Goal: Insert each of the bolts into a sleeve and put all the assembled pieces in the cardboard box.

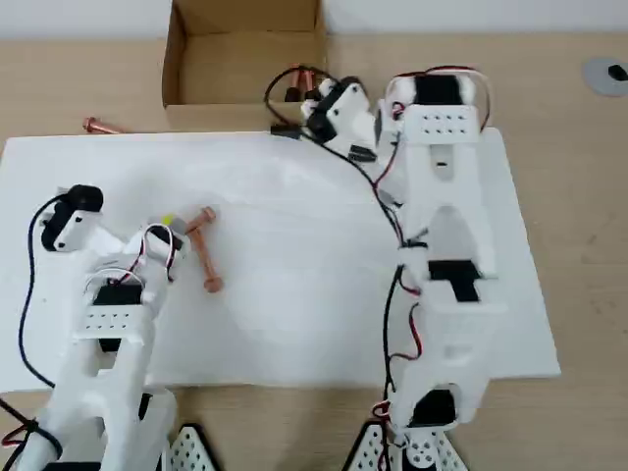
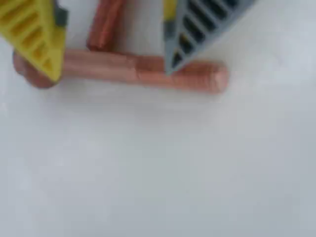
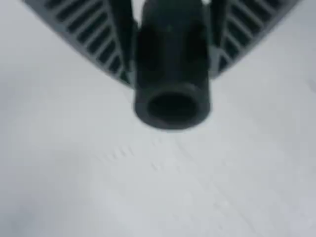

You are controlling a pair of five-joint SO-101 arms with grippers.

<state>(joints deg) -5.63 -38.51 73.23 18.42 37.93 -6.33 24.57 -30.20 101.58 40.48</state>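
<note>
The left tool (image 2: 109, 69) is held wide open, low over the white mat (image 1: 294, 294), well away from the cardboard box (image 1: 216, 116) on the side toward the arm bases. A copper bolt (image 2: 143, 74) is seen lying flat just under its fingertips. A second bolt (image 2: 104, 24) is set end-on against the first one's shaft, touching or nearly so, in a T. The first bolt's long axis is found to run from one fingertip toward the other, along the opening rather than across it. A wrist turn is therefore judged necessary before the shaft can be pinched cleanly. The left arm is by far the nearer to these bolts.

The right tool (image 3: 173, 59) is clamped on a dark sleeve (image 3: 173, 106), whose open bore is kept clear of the fingers, just beside the box's corner. A third bolt (image 1: 102, 126) is seen on the tabletop (image 1: 569, 147) near the box's other front corner.
</note>
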